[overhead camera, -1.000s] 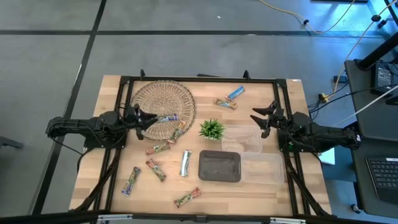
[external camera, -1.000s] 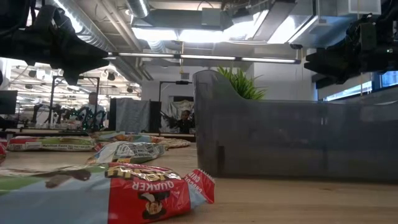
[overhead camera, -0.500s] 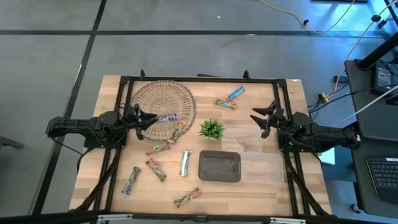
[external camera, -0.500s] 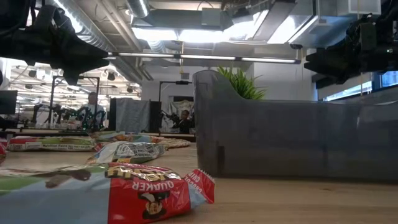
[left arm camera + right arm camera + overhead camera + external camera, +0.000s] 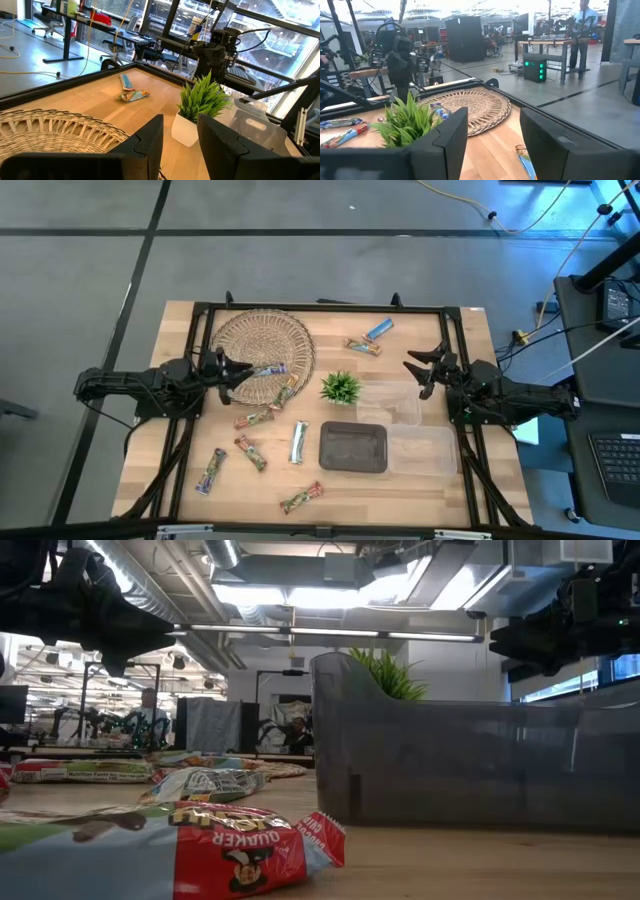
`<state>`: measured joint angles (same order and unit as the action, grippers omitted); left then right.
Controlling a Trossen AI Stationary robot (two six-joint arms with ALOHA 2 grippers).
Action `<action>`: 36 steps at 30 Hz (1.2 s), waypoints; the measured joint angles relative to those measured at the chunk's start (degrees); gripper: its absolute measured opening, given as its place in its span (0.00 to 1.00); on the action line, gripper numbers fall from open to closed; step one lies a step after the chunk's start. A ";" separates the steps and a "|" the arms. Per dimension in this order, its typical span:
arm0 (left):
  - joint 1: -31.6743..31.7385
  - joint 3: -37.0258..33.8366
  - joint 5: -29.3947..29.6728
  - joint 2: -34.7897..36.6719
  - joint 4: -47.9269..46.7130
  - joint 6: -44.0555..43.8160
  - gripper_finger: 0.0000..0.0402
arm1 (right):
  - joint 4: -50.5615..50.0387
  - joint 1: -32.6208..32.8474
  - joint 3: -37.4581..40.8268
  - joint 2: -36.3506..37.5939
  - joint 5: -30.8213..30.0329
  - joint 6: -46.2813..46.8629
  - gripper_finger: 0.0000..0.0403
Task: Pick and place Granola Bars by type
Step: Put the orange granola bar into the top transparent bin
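Several wrapped granola bars lie flat on the wooden table. A blue one (image 5: 378, 329) and a tan one (image 5: 362, 346) are near the far edge. One bar (image 5: 268, 370) lies on the wicker basket (image 5: 262, 340) and another (image 5: 283, 393) on its near rim. A silver bar (image 5: 298, 442) and several more (image 5: 250, 452) lie toward the near left. My left gripper (image 5: 238, 370) hovers open over the basket's near side, just short of the bar there, and the gap between its fingers (image 5: 180, 125) holds nothing. My right gripper (image 5: 418, 372) hovers open at the right, above the clear container (image 5: 390, 402).
A small green plant (image 5: 341, 388) in a white pot stands mid-table between the two grippers. A dark tray (image 5: 353, 447) and a second clear container (image 5: 422, 450) sit toward the near right. A black frame (image 5: 320, 307) borders the table. One red-ended bar (image 5: 240, 850) lies close to the low camera.
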<state>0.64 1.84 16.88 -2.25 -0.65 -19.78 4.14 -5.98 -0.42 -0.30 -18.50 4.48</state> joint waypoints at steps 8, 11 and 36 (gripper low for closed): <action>0.00 -0.01 7.25 0.01 1.05 -4.52 0.28 | 0.01 0.00 0.01 0.00 -0.94 3.82 0.46; 0.00 0.00 11.13 0.01 1.58 -6.71 0.28 | 0.25 -0.02 0.01 0.00 -3.02 4.18 0.46; 0.00 0.00 14.02 -1.65 2.61 -8.58 0.28 | 0.31 -0.02 0.00 -0.02 -4.35 2.46 0.46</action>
<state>0.64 1.83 30.90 -3.90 1.97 -28.36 4.45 -6.00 -0.42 -0.31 -22.86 6.95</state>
